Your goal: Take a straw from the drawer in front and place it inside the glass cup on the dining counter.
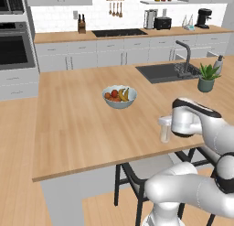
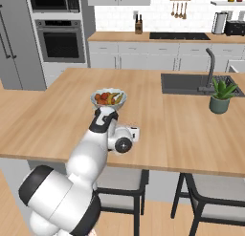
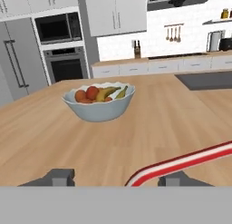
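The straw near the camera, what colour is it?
The straw is red with a white stripe, clearest in the hand view.

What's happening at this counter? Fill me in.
The white arm is reaching over the dining counter beside the glass cup. In the hand view the red straw runs across close in front of the claw, whose fingers stand apart. Whether the straw is in the cup cannot be told. A fruit bowl sits further back.

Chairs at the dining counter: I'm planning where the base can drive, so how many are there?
2. One chair sits under the dining counter just behind the arm; another chair stands further right. More may be hidden.
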